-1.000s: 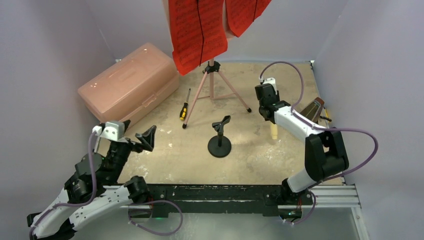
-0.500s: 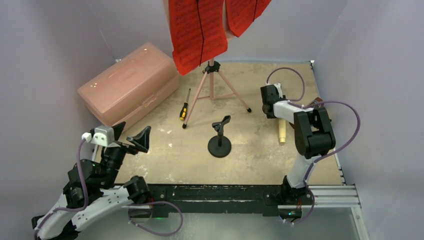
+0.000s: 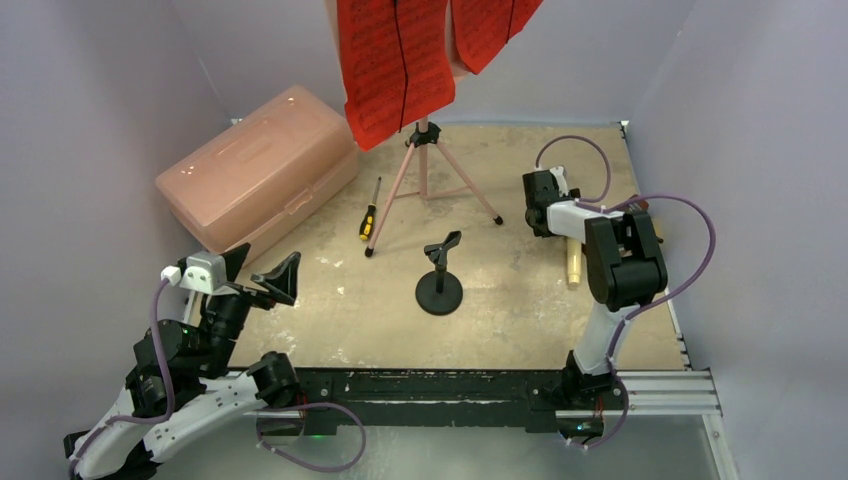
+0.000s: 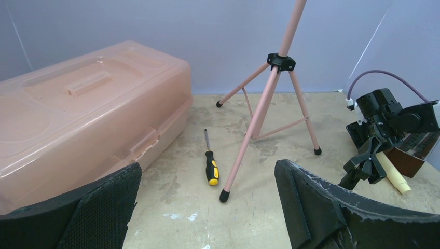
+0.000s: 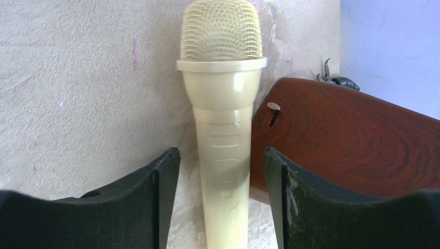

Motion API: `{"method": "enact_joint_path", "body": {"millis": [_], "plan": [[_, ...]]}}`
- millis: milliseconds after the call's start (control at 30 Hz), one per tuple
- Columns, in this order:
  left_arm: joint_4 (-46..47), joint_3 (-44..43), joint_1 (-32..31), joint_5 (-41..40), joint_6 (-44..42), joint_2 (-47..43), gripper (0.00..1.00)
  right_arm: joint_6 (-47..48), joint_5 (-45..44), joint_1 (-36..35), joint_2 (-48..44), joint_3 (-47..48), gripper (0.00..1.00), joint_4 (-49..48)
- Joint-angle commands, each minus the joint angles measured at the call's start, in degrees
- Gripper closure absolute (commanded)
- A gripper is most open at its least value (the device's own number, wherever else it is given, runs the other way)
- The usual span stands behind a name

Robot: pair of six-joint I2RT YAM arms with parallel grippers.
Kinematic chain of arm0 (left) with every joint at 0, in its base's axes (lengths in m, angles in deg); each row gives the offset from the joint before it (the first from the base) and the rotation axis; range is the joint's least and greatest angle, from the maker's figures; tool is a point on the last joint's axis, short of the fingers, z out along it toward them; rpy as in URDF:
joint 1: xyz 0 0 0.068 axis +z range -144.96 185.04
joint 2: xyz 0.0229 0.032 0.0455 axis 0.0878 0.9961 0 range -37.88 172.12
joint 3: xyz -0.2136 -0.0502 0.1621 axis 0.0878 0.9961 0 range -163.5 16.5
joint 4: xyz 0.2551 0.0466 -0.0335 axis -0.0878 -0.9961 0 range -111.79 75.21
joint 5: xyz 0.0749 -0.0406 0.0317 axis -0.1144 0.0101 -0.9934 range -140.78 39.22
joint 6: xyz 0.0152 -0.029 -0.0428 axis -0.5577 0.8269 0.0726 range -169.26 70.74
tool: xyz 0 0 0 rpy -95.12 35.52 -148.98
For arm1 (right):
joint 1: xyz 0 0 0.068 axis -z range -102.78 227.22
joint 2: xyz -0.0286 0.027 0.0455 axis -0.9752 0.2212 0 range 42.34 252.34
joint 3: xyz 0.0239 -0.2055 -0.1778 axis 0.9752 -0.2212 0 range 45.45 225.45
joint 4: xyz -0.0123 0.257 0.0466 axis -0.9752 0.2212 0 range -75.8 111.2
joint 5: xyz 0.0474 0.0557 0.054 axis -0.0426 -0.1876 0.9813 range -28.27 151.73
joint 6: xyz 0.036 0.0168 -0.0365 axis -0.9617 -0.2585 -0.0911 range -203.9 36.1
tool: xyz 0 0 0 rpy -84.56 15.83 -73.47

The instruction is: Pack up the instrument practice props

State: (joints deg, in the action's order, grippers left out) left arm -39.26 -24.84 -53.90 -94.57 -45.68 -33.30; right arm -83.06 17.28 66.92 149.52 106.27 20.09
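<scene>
Toward the right side of the sandy tabletop (image 5: 88, 78), a cream plastic stick microphone (image 5: 221, 104) is seen lying flat just beside a brown wooden pyramid metronome (image 5: 342, 140). The right gripper (image 5: 222, 161) is parted astride its handle, gaps visible. The left gripper (image 4: 207, 168) is spread wide, empty.

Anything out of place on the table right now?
Mic lies flat beside the metronome at the right edge, not in the empty black holder mid-table. A screwdriver lies by a stand leg, odd among music props.

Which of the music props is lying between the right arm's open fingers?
The cream stick microphone, lying flat between the right gripper's fingers, untouched, beside the brown wooden metronome. The pink tripod music stand and its red sheet-music pages stand apart.
</scene>
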Motion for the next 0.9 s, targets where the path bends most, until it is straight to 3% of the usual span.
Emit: {"method": "enact_joint_path", "body": {"millis": [0, 200, 533, 867], "plan": [[1.7, 0.6, 0.11, -0.16, -1.0, -0.52, 0.01, -1.22, -1.09, 0.2, -3.74, -0.21, 0.32, -1.36], [1.69, 0.64, 0.08, -0.25, -1.09, -0.04, 0.01, -3.14, 2.17, -0.12, -10.06, -0.79, 0.25, -1.37], [1.95, 0.73, 0.16, -0.76, -1.5, 0.38, 0.01, -1.14, 18.22, -7.12, -32.68, -8.74, 0.07, -7.58], [2.12, 0.82, 0.2, -1.46, -1.64, 0.49, 0.01, -1.53, 41.93, -12.76, -51.25, -21.79, 0.05, -17.58]]}}
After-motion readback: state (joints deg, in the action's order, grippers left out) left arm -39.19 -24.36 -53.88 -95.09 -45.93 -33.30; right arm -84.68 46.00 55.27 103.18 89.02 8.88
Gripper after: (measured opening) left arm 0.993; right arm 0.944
